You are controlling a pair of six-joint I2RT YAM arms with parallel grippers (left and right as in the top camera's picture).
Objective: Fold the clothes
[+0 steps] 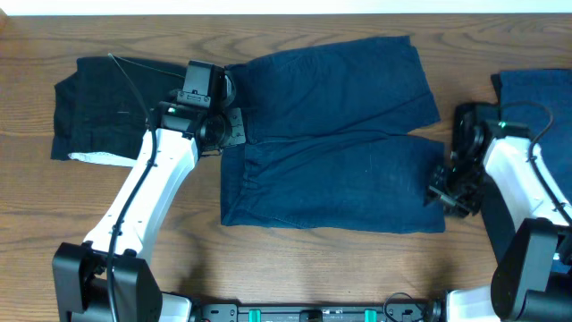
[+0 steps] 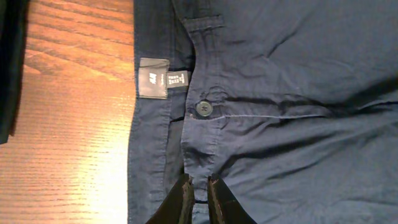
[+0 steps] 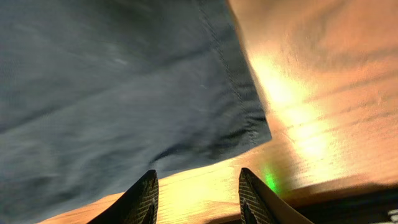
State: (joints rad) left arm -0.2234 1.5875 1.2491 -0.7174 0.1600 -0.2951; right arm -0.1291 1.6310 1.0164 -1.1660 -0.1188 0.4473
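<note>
Navy shorts (image 1: 340,134) crosswise, waistband leftward

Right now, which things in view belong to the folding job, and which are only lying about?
For the job:
- navy shorts, centre
- black garment, left
- second navy garment, right edge

Not for the job:
- table, only the surface under them

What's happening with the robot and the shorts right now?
Left gripper jaws shut above navy shorts waistband. Right gripper jaws open by hem. Shorts flat; nothing blocking.
</note>
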